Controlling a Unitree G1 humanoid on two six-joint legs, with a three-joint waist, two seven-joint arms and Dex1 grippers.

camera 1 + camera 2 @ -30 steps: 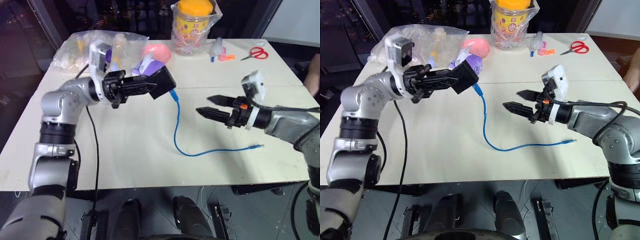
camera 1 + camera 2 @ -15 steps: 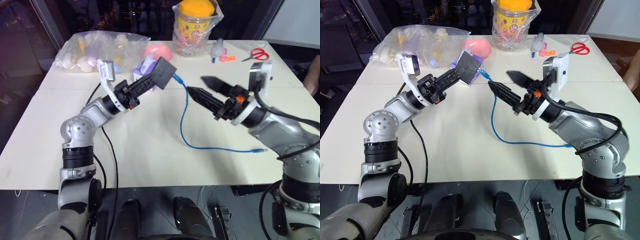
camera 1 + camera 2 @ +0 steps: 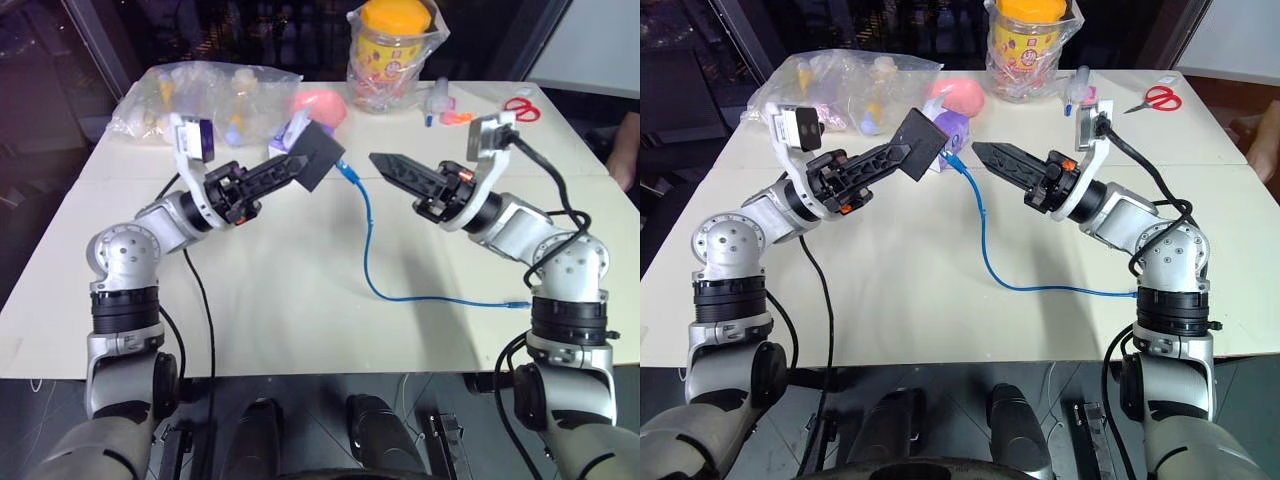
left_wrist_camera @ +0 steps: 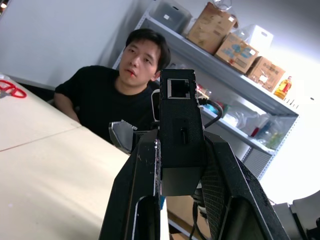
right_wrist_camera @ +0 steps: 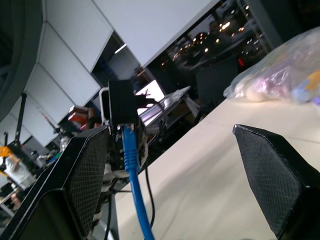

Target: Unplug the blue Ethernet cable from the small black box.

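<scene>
Both arms raised over the table [image 3: 300,280], left gripper [image 3: 290,170] clamped on small black box [image 3: 320,160] held aloft, right gripper [image 3: 1005,160] spread wide, aimed at plug, blue Ethernet cable [image 3: 368,240] apparently still plugged in, hanging to tabletop.

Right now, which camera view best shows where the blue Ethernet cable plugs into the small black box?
The right wrist view: the blue Ethernet cable enters the small black box head-on, between the open jaws. Both eye views show the joint small, from above. The left wrist view shows the box's other, empty port.
</scene>
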